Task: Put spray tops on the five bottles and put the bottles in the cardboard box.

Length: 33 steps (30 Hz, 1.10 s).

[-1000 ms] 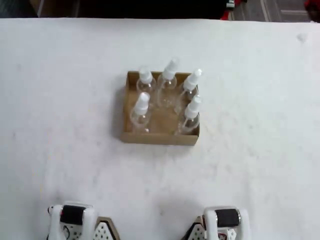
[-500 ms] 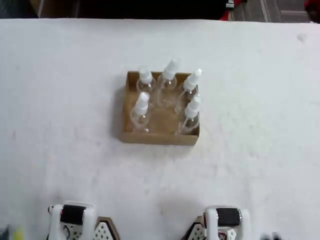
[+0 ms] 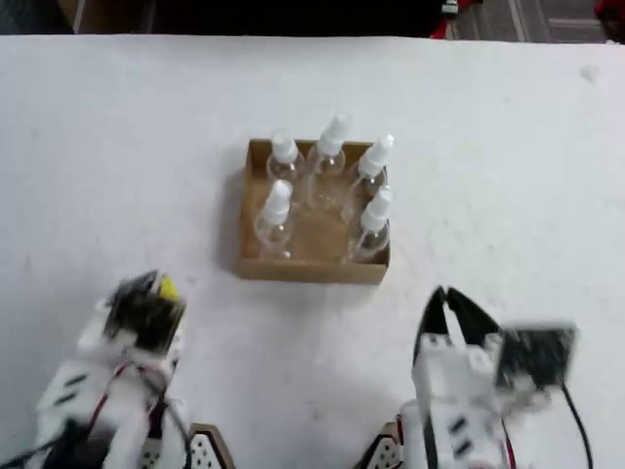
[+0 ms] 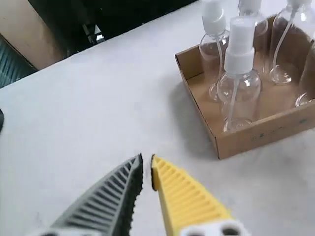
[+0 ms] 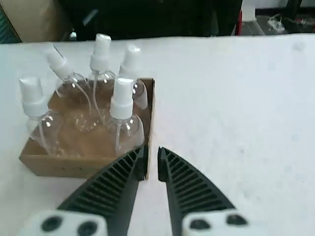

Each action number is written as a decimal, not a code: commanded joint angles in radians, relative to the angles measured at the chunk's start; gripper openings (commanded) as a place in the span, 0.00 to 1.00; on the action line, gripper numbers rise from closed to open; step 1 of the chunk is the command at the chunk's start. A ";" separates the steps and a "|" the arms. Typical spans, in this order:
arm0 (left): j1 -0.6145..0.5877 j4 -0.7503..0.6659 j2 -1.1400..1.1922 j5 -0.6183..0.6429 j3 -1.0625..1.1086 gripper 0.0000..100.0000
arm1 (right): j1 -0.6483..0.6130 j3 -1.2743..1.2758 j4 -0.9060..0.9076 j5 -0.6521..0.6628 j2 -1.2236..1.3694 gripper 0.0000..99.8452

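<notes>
Already boxed: five bottles [image 3: 273, 223] of clear plastic, round-bodied, white spray tops fitted, thin dip tubes inside; standing, long axes roughly vertical, tops up, in shallow square cardboard box [image 3: 312, 273] mid-table [image 3: 508, 176], white cloth. Left gripper [image 4: 146, 160], ribbed grey and yellow fingers, jaws narrow slit, empty; right gripper [image 5: 151, 150], ribbed black, same; both short of box

Clear glossy plastic bottles [image 3: 274, 221]; matt cardboard box [image 3: 312, 271]; matt smooth table [image 3: 508, 166].
</notes>
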 commanded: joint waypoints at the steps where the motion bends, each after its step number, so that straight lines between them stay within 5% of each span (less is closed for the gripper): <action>1: -0.008 -0.295 0.005 0.000 0.296 0.04 | 0.007 0.284 -0.179 -0.006 -0.004 0.02; 7: -0.010 -0.657 0.012 0.002 0.600 0.04 | 0.008 0.689 -0.481 -0.006 -0.004 0.02; 12: -0.059 -0.620 0.005 0.002 0.595 0.04 | 0.008 0.852 -0.639 -0.006 0.001 0.02; 28: -0.085 -0.149 0.005 0.002 0.597 0.03 | 0.005 0.852 -0.278 -0.005 0.001 0.02; 33: -0.085 -0.157 0.005 0.000 0.597 0.03 | 0.001 0.852 -0.282 -0.002 0.001 0.02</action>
